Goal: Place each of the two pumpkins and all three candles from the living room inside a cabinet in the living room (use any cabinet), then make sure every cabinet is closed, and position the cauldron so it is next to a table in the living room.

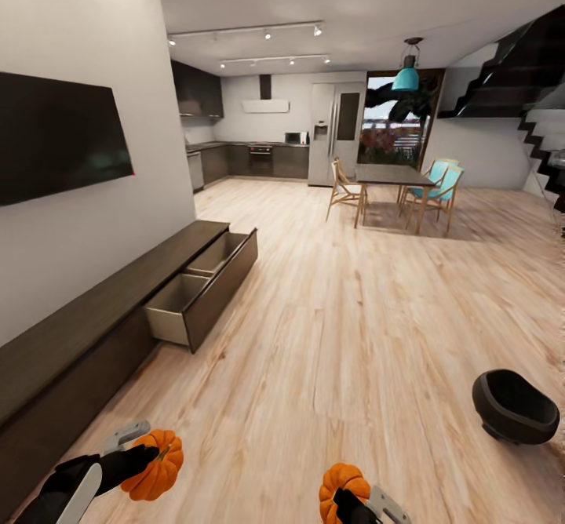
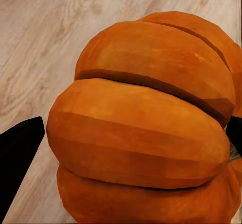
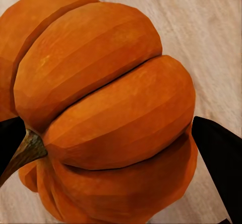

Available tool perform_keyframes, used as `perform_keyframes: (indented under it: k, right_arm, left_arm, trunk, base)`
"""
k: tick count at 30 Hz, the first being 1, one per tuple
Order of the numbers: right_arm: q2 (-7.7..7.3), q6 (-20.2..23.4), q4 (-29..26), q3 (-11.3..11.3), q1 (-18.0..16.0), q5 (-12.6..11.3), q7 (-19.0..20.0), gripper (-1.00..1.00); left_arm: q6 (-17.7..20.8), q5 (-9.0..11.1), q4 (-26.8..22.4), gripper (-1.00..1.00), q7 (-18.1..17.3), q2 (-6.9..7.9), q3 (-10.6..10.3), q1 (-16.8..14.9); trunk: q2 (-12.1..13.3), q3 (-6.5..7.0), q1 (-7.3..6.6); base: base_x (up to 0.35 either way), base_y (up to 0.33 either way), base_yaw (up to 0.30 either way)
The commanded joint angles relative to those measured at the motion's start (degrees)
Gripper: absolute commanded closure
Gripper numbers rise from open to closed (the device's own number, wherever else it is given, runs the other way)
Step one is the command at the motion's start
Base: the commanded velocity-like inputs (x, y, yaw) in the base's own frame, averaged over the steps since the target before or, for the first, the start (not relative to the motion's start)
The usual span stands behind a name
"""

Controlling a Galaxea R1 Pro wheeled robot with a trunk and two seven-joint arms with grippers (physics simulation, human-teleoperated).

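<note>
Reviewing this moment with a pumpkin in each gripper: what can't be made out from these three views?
- Open drawer of the cabinet, head view: its front panel and the shallow angle hide part of the floor of the drawer, so any small contents there cannot be told.
- Right gripper, head view: cut off by the bottom edge, behind its pumpkin.
- Left gripper, left wrist view: its pumpkin hides where the fingertips touch.
- Cauldron, head view: the inside is too dark to read.

cabinet left, cauldron right, table behind
</note>
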Motion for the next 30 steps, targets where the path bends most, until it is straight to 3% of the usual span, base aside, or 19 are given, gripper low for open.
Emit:
perform_keyframes:
  k: [1,11,30]
  right_arm:
    - [-0.03,0.08,-0.09,0.16,-0.05,-0.13,-0.37,1.0]
    - [-0.06,0.06,-0.09,0.21,-0.05,-0.09,-0.36,1.0]
    - [-0.35,-0.03,-0.09,0.72,-0.05,0.58,-0.35,1.0]
  left_arm:
    - [0.29,0.64,-0.1,1.0,0.3,0.02,0.05,-0.02]
    - [0.28,0.64,-0.1,1.0,0.3,0.03,0.05,-0.02]
    - [-0.13,0.64,-0.1,1.0,0.3,-0.01,0.05,-0.02]
  trunk:
    - [-0.03,-0.05,0.03]
    - [-0.03,-0.05,0.03]
    - [-0.03,-0.05,0.03]
  base:
    - [0.325,0.0,-0.259]
    - [0.325,0.0,-0.263]
    - [0.325,0.0,-0.014]
